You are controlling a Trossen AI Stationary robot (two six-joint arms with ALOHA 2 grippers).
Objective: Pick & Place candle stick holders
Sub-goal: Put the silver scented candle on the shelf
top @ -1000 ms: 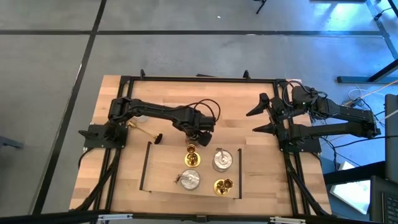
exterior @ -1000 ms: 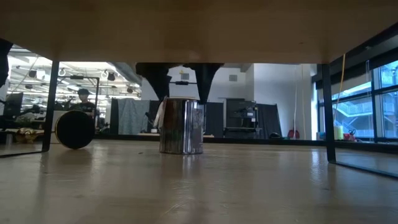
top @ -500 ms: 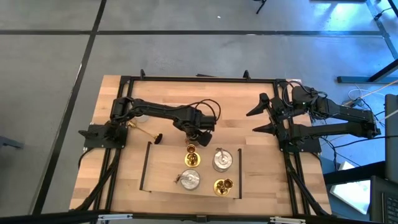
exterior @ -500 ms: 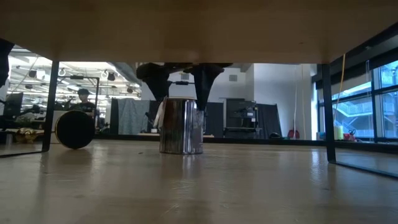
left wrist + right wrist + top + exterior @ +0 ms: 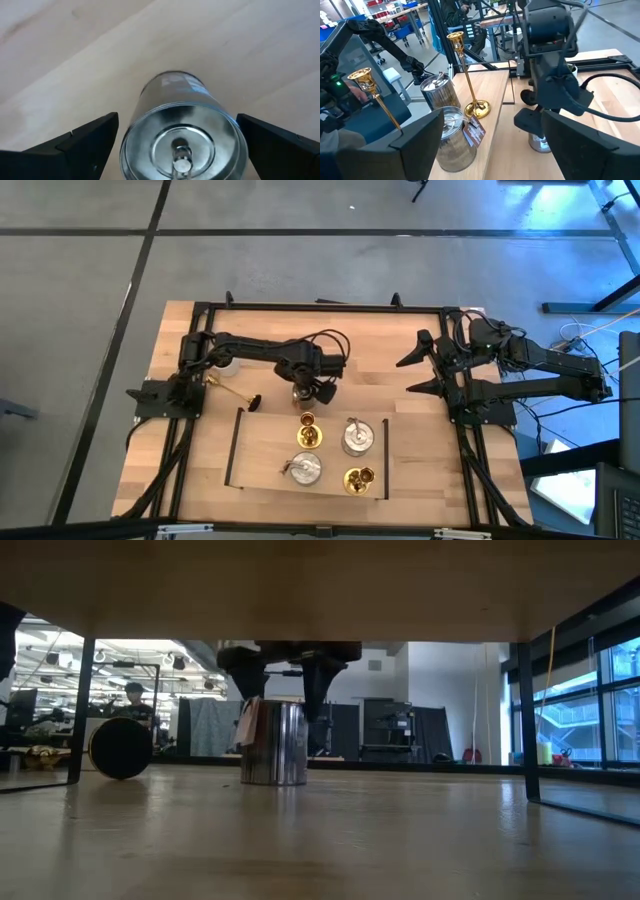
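High view, centre of the frame: the left gripper (image 5: 308,389) hangs over a squat silver holder (image 5: 301,392) standing on the bare wood just above the top edge of the raised wooden shelf. Its fingers (image 5: 75,145) are spread wide, one on each side of the silver holder (image 5: 184,135) without touching it, so it has hold of nothing. That holder stands upright, its long axis vertical and its closed lid up, with a small knob in the middle of the lid.

On the shelf stand four holders: a gold one (image 5: 309,430) at upper centre, a silver one (image 5: 356,437) to its right, another silver one (image 5: 303,469) at lower centre, and a second gold one (image 5: 359,478) at lower right.

Left of the shelf a third gold holder (image 5: 232,392) lies on its side, its stem running diagonally from upper left to lower right.

The right gripper (image 5: 419,364) waits at the upper right of the wooden table (image 5: 400,330), wide open and empty.

Low view shows a room with desks, dark screens, and a person (image 5: 133,700) at far left.
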